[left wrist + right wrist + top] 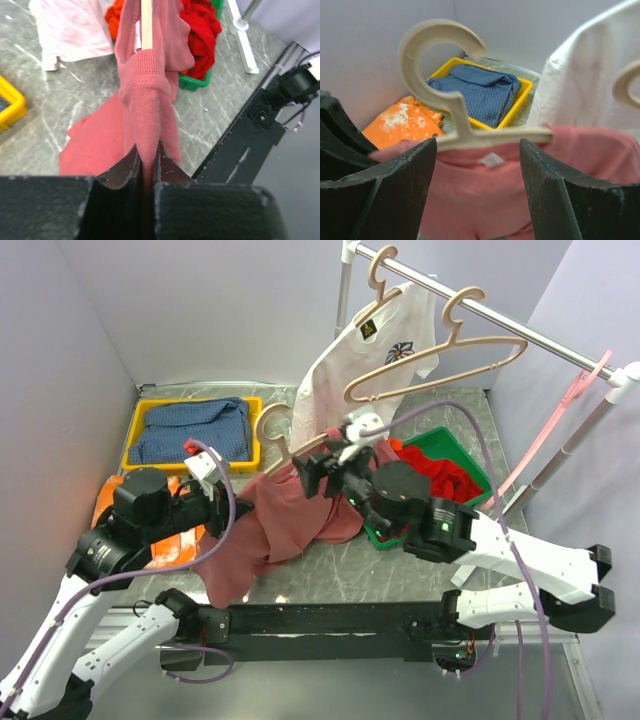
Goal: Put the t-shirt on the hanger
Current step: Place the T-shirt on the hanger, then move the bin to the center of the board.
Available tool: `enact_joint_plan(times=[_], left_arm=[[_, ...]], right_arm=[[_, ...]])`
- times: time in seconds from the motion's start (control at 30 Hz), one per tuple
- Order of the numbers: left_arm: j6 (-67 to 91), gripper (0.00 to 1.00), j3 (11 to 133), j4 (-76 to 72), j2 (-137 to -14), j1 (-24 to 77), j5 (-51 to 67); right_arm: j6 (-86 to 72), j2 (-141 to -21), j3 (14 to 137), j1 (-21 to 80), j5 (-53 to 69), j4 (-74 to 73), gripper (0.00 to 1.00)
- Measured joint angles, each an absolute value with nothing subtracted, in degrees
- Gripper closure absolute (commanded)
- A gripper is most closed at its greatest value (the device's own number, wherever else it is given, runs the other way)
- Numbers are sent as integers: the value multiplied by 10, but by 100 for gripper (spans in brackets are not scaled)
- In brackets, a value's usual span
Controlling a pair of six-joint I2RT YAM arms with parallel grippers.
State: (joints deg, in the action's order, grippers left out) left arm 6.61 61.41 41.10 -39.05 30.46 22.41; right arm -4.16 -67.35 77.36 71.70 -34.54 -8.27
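Note:
The dusty-rose t-shirt (290, 520) hangs in the air above the table's middle, its collar drawn up over the beige wooden hanger (268, 430). In the right wrist view the hanger's round hook (427, 50) rises above the collar and its white label, and the t-shirt (485, 200) hangs below the bar. My right gripper (312, 468) (477, 170) is open, one finger on each side of the hanger's neck, gripping nothing. My left gripper (225, 502) (147, 162) is shut on a fold of the t-shirt (147, 100), which stretches from it up to the hanger bar (146, 22).
A yellow bin (140, 455) with a blue checked shirt sits back left, with an orange garment (170, 545) beside the left arm. A green bin (445, 440) of red clothes stands right. On the rail (520, 335) hang a white t-shirt (370, 350), an empty beige hanger (455, 350) and a pink one (560, 425).

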Motion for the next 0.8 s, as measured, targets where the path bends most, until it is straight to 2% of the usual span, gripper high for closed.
enact_joint_plan(times=[0.33,0.43,0.53,0.8], left_arm=[[52,99,656,456,-390,305,170],[52,99,659,467,-394,305,149],[52,99,683,491,-409,305,119],[51,99,760,524,-440,305,77]], right_arm=[[-147,-584,619,721,-429,-87,25],[-194,-586,587,721,-460,-104,25],[-242,-599,562,721,-487,-123,30],[-369,-642,486,678,-486,-190,32]])
